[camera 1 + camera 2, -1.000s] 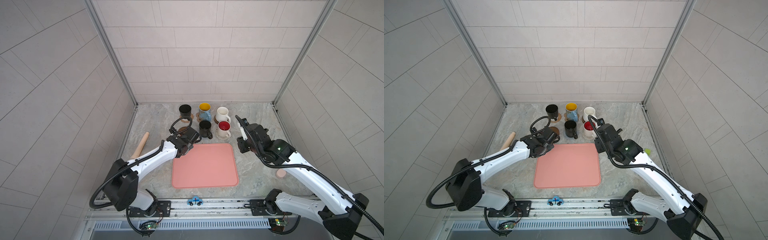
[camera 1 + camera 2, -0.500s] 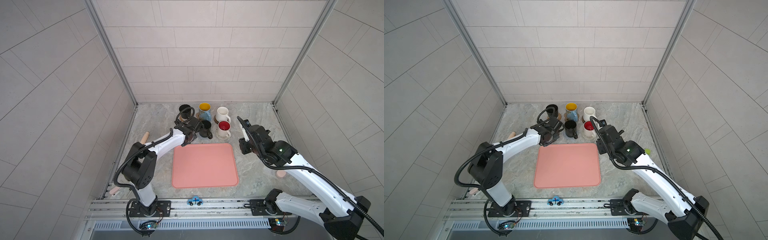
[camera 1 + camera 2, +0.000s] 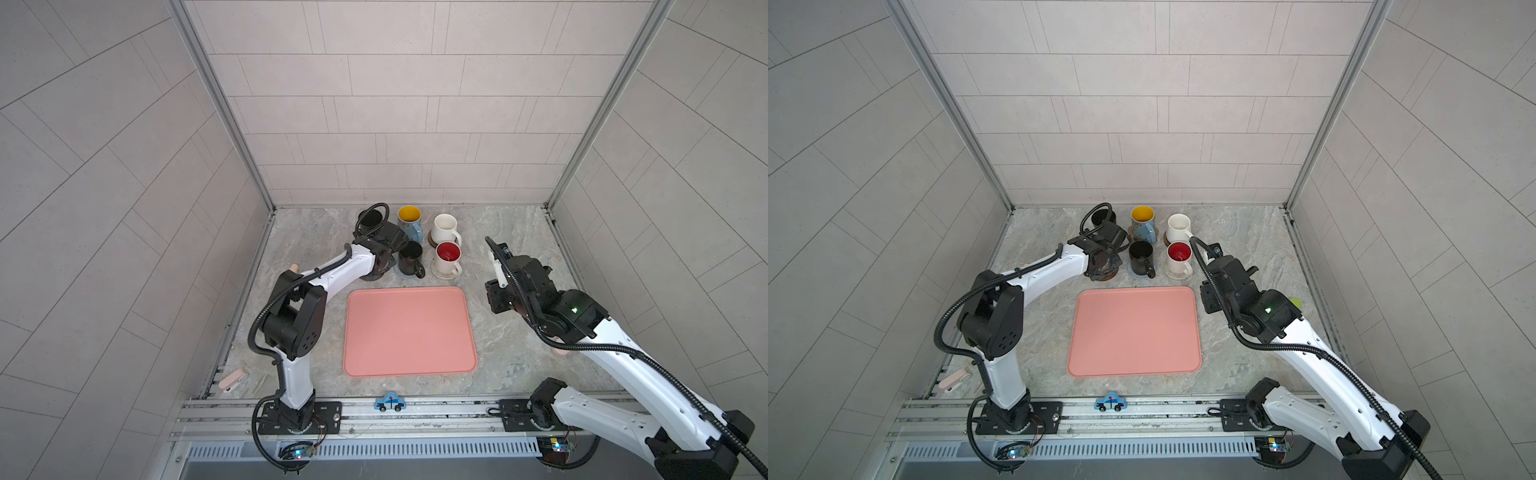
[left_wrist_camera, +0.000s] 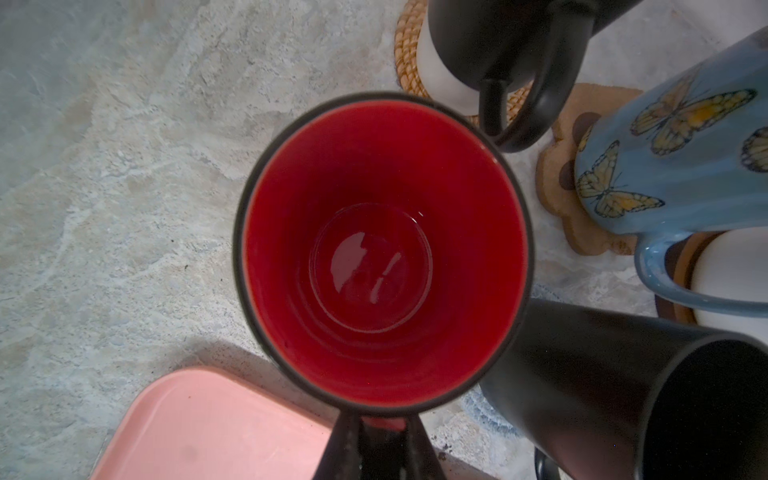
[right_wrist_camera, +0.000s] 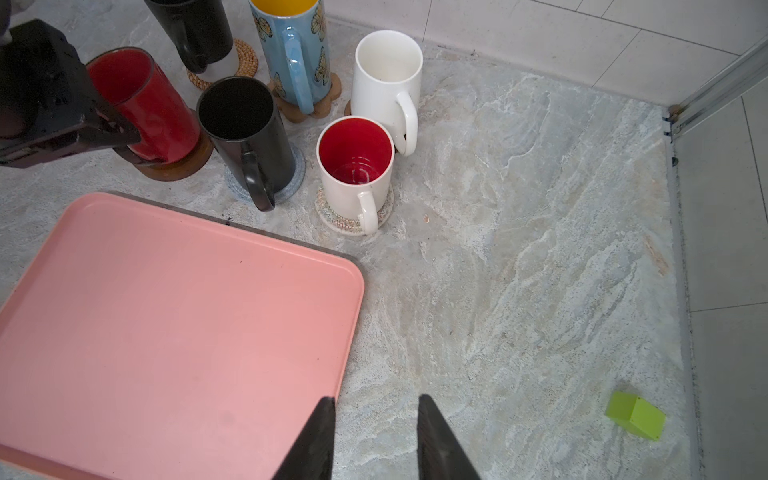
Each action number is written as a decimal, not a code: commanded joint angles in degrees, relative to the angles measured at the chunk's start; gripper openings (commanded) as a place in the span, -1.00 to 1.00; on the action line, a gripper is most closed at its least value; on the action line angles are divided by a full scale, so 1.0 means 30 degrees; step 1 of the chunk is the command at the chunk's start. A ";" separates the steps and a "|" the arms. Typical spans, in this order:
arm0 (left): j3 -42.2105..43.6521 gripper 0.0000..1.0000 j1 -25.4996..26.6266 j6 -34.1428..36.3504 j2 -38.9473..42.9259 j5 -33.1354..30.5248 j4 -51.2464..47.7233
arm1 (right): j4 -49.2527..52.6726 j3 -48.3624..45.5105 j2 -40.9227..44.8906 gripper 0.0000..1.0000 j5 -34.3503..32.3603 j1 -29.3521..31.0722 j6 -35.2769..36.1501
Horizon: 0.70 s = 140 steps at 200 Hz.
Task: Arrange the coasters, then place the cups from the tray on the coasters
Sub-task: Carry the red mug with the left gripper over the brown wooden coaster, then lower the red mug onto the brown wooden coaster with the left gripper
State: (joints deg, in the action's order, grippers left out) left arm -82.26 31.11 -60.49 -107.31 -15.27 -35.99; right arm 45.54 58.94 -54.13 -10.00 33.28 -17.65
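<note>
Since a second ago the left arm has opened its elbow out and carried its end effector [image 4: 380,417] away from the salmon-pink rectangular tray [image 3: 409,332] toward the far cups. The right arm has barely shifted.

Nearest, a small blue toy car [image 3: 390,402] sits on the front rail. Beyond it the tray lies flat on the grey marbled desk [image 5: 519,249]. The right end effector [image 5: 376,399] hovers by the tray's right corner, fingers spread with nothing between them. A lime-green block [image 5: 633,415] lies near the desk's right edge.

Just past the tray's far edge, the left end effector pinches the glossy red mug [image 5: 141,104] at its side. The mug is upright at the dark brown wooden round coaster [image 5: 183,164]; I cannot tell whether its base rests there. Beside it a matte black mug [image 5: 245,137] stands on the grey-blue crochet coaster [image 5: 297,174]. Next is the white mug with red inside [image 5: 355,174] on the cream crochet coaster [image 5: 332,220].

In the far row, a second black mug [image 5: 195,25] stands on the woven rattan round coaster [image 5: 247,58]. The blue butterfly mug with yellow inside [image 5: 295,54] is on the tan paw-shaped coaster [image 5: 324,104]. The cream-white mug [image 5: 386,79] is on another dark wooden round [image 3: 432,240].
</note>
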 commanded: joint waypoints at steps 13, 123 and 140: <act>-0.1316 -0.85 -0.0087 0.0721 -0.0235 -0.1197 -0.0311 | 0.0494 -0.0163 0.0722 -0.28 -0.0570 -0.0117 -0.0359; -0.1380 -0.86 -0.0080 0.1614 -0.0325 -0.2103 -0.0798 | 0.0352 -0.0426 0.1097 -0.28 -0.0627 -0.0176 -0.0672; -0.1357 -0.86 -0.0084 0.1587 -0.0354 -0.2080 -0.0785 | 0.0421 -0.0399 0.1113 -0.28 -0.0606 -0.0186 -0.0691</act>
State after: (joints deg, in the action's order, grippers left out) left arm -84.23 31.03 -56.47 -108.99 -17.52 -38.28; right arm 46.13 57.98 -51.68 -10.81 32.93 -18.72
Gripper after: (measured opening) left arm 0.149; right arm 0.361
